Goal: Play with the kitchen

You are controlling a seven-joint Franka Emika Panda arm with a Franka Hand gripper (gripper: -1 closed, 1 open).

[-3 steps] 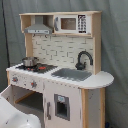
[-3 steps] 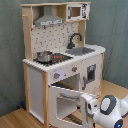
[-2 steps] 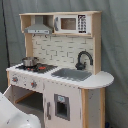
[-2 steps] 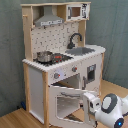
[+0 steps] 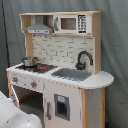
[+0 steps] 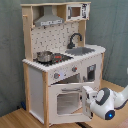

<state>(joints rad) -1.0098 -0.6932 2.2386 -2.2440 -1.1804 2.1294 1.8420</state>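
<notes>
Basically the kitchen stands upright against a grey backdrop in both exterior views, with its oven door swung open in the second exterior view. The gripper sits at that door's free edge, by the handle; whether it's clenched or released, can't tell. A pot rests on the stovetop. Risk, as I judge it: pulling off the hinge arc could strain the door or drag the whole unit, rattling the pot.
</notes>
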